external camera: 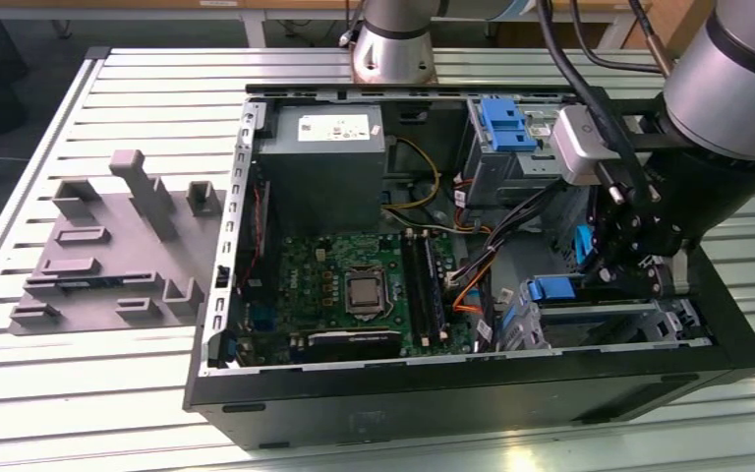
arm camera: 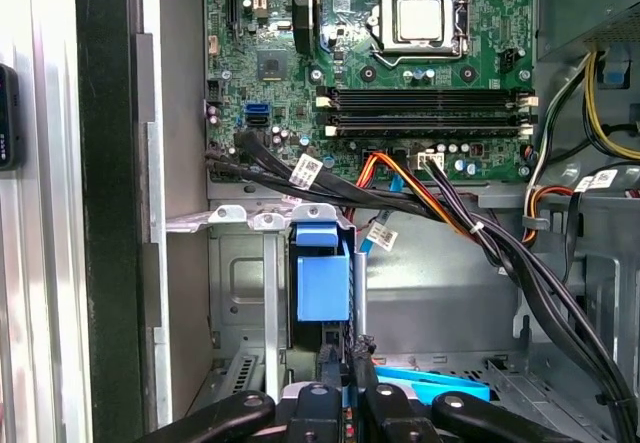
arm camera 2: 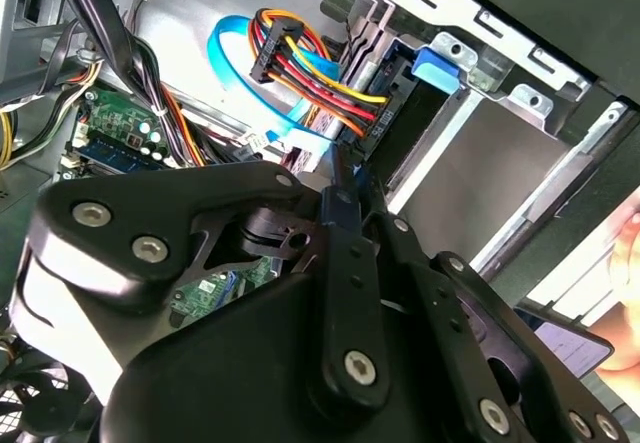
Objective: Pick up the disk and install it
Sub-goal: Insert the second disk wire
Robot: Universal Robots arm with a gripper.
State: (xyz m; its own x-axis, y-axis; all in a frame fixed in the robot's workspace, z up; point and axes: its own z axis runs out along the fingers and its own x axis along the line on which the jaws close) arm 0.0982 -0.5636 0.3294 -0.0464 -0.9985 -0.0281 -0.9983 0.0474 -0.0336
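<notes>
The disk sits inside the metal drive cage [arm camera: 240, 263] at the front corner of the open computer case [external camera: 483, 393]. Only its blue plastic end [arm camera: 322, 273] [external camera: 554, 290] [arm camera 2: 440, 68] shows; its metal body is hidden by the cage walls. My gripper [arm camera: 348, 358] [arm camera 2: 345, 178] [external camera: 613, 280] hangs inside the case just beside that blue end. Its black fingers are pressed together, and nothing shows between them.
A bundle of black, orange and red cables [arm camera: 450, 213] crosses close to the cage, with a blue flat cable [arm camera 2: 230, 53] looping nearby. The motherboard [external camera: 351, 285] fills the case middle. A bare blue bracket [external camera: 502, 123] stands at the far side. A grey fixture plate [external camera: 102, 246] lies at the exterior view's left.
</notes>
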